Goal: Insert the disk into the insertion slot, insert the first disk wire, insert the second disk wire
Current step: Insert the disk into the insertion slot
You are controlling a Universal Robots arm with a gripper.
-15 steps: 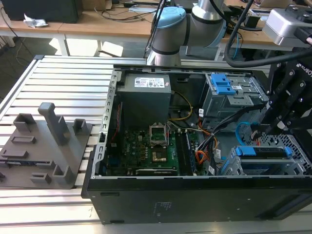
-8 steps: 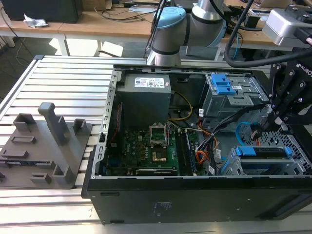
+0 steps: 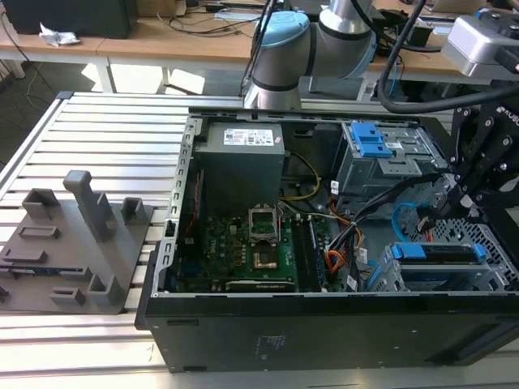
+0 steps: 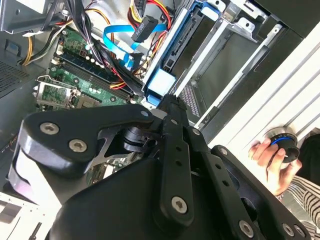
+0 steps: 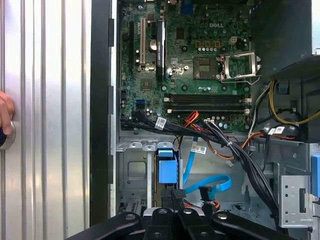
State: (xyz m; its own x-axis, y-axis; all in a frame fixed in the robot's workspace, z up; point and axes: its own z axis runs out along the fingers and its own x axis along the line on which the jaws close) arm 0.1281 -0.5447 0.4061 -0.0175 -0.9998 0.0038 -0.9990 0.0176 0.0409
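The disk (image 3: 434, 253), in its bright blue carrier, sits inside the insertion slot (image 3: 493, 274) at the case's front corner on the exterior view's right. My gripper (image 3: 456, 201) hovers just above it, and its fingers look shut with nothing between them. In the first wrist view the gripper (image 5: 176, 195) is close over the carrier's blue tab (image 5: 166, 169). The second disk wire (image 5: 212, 182) loops loose beside it, ending in a dark plug (image 5: 206, 191). In the second wrist view the first disk wire (image 4: 156, 9) ends in a dark plug (image 4: 142, 27) that lies loose beside the disk (image 4: 176, 47).
The open computer case (image 3: 324, 332) lies on a slatted metal table (image 3: 113, 130). A thick black cable bundle (image 5: 235, 150) crosses beside the cage. A taller bay with blue latches (image 3: 369, 139) stands behind. A grey fixture (image 3: 81, 243) sits on the exterior view's left. A hand (image 4: 270, 160) rests on a button.
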